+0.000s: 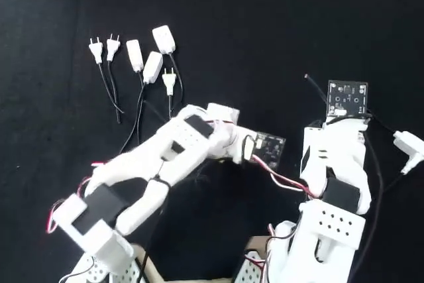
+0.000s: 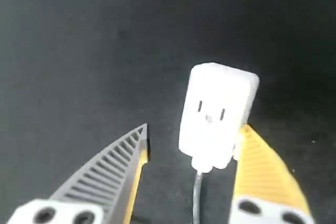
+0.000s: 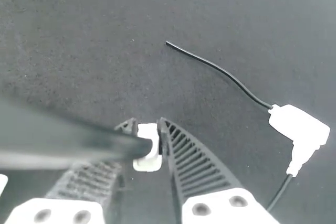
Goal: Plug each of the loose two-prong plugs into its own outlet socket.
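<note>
A white outlet socket [image 2: 215, 111] with two slots faces the left wrist camera, its cable running back between the fingers. My left gripper [image 2: 195, 129] is open around it; the socket leans on the yellow finger [image 2: 257, 166] and stands clear of the grey one. In the high view this gripper [image 1: 222, 116] is at the table's middle. My right gripper [image 3: 146, 125] is shut on a small white plug [image 3: 147, 156] with a dark cable. Loose two-prong plugs [image 1: 97, 50] [image 1: 113, 46] [image 1: 169, 81] and white sockets [image 1: 163, 39] [image 1: 134, 55] [image 1: 152, 66] lie at the far left.
A white angled plug piece [image 3: 299, 129] with a thin black cable [image 3: 220, 72] lies on the black table [image 1: 265, 31] right of the right arm [image 1: 331, 164], also seen as the white piece [image 1: 407, 145] in the high view. Black cables trail from the far-left group toward the left arm.
</note>
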Controlling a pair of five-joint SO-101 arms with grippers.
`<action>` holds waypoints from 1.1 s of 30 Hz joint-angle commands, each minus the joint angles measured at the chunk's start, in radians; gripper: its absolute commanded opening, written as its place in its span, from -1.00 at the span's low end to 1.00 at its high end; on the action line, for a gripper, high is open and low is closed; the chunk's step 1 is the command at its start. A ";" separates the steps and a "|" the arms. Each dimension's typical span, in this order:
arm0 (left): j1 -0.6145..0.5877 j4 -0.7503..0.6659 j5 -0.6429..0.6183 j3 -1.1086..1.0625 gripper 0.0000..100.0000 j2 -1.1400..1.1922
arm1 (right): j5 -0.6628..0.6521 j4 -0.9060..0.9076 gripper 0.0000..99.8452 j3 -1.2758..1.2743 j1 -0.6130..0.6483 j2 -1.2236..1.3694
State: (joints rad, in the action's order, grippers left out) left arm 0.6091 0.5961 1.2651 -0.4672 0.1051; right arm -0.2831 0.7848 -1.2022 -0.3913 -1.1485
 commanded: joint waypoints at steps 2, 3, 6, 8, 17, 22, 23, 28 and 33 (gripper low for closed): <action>-0.007 0.020 0.058 0.104 -0.47 0.135 | -0.005 0.003 -0.98 0.010 -0.012 -0.019; -0.002 0.020 0.058 0.113 -0.47 0.172 | -0.005 0.003 -0.98 0.008 -0.012 -0.019; 0.016 0.083 0.061 0.165 -0.47 0.250 | -0.005 0.003 -0.98 0.008 -0.012 -0.019; 0.015 0.167 0.074 0.228 -0.50 0.252 | -0.005 0.003 -0.98 0.007 -0.012 -0.019; 0.016 0.539 0.000 0.334 -0.95 0.106 | 0.000 0.003 -0.98 0.007 -0.012 -0.019; 0.007 0.575 -0.155 0.234 -0.95 -0.058 | 0.003 0.003 -0.98 0.007 -0.012 -0.019; 0.007 0.577 -0.236 0.220 -0.95 -0.092 | 0.003 0.003 -0.98 0.008 -0.012 -0.019; -0.001 0.580 -0.606 0.140 -0.95 -0.262 | 0.003 0.003 -0.98 0.008 -0.012 -0.019; -0.005 0.620 -0.781 0.016 -0.95 -0.374 | 0.003 0.003 -0.98 0.008 -0.012 -0.019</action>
State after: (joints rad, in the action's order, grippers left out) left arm 0.6137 1.1853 0.5654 -0.4150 -0.1849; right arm -0.2816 0.7848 -1.2022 -0.3913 -1.1485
